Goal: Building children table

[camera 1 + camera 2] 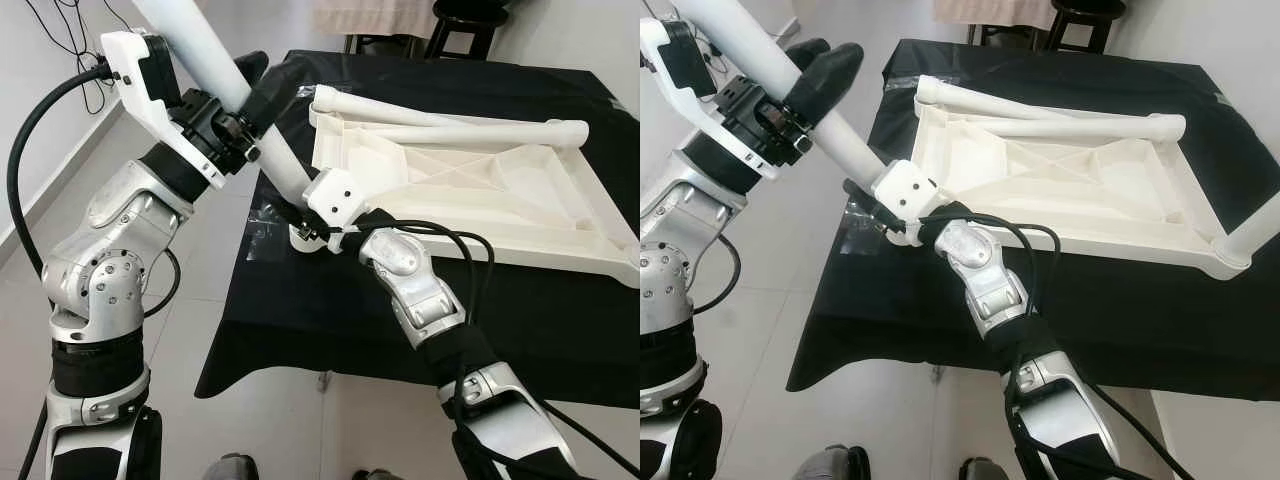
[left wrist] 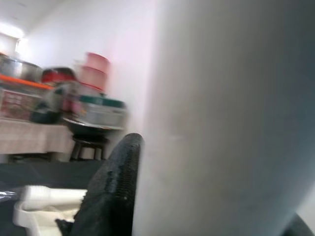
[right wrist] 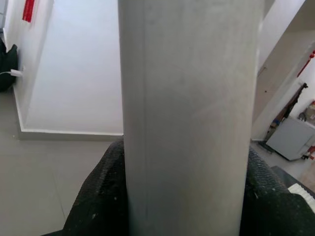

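I hold white table leg (image 1: 215,75) in both pincers: left pincer (image 1: 245,110) clamped high, right pincer (image 1: 300,222) clamped low. Leg axis slants down toward near-left corner of upturned table frame (image 1: 470,190) on black tabletop (image 1: 300,300); right arm nearer.

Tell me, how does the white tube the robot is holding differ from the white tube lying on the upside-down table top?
The held tube slants steeply through the air, lower end near the table top's corner; the lying tube rests nearly flat across the table top.

The held tube is gripped by both the left pincer and the right pincer; the lying tube is untouched.

Both are plain white round legs.
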`<state>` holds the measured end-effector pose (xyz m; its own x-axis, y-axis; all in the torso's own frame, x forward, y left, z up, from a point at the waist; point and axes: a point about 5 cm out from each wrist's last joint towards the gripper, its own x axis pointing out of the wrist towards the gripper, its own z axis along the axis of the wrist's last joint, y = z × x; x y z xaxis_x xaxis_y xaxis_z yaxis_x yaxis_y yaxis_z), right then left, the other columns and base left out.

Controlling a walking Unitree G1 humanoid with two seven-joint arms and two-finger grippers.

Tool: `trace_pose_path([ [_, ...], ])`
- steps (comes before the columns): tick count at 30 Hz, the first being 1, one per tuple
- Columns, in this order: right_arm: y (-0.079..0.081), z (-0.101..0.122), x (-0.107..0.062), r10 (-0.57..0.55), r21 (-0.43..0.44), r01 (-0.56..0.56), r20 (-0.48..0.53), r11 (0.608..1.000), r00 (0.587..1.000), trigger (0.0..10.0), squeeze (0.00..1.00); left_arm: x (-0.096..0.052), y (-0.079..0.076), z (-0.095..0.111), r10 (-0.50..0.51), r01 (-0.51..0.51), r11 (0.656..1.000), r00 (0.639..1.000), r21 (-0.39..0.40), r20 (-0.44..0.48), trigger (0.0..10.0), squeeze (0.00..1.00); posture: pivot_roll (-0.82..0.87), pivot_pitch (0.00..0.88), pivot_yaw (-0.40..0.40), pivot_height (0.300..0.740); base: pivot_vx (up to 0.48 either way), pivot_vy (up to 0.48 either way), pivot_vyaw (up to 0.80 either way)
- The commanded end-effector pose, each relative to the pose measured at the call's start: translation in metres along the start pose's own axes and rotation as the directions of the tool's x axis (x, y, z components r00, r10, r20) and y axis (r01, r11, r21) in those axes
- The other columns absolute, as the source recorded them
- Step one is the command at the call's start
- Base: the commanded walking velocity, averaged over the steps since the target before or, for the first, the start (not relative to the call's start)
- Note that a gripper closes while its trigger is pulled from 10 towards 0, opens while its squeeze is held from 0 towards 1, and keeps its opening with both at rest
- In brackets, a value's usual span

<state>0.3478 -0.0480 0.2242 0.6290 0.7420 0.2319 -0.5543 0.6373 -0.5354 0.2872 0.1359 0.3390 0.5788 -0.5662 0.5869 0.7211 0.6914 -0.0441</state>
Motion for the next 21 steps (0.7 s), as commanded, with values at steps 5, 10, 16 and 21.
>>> trace_pose_path([
  [5,0.005,-0.007,0.002,0.01,0.009,-0.01,-0.034,1.0,0.999,10.0,0.0,0.006,-0.011,-0.001,-0.072,0.073,0.997,0.997,-0.017,0.02,0.0,0.0,0.06,0.09,-0.046,0.74,0.0,0.0,0.0],
  [10,0.003,-0.008,0.004,-0.004,0.024,0.005,-0.044,1.0,0.999,10.0,0.0,0.007,-0.014,-0.001,-0.109,0.11,0.994,0.994,-0.022,0.016,0.0,0.0,0.05,0.086,-0.053,0.74,0.0,0.0,0.0],
  [16,-0.001,-0.002,0.004,0.033,0.1,-0.033,0.004,0.994,0.999,10.0,1.0,0.008,-0.017,-0.005,-0.196,0.195,0.979,0.981,-0.063,-0.006,0.0,0.0,0.04,0.081,-0.047,0.74,0.0,0.0,0.0],
  [21,0.008,0.009,0.008,0.184,0.093,-0.19,0.075,0.977,0.98,10.0,1.0,0.008,-0.026,-0.007,-0.373,0.362,0.922,0.926,-0.139,-0.055,0.0,0.0,0.04,0.081,-0.044,0.74,0.0,0.0,0.0],
])
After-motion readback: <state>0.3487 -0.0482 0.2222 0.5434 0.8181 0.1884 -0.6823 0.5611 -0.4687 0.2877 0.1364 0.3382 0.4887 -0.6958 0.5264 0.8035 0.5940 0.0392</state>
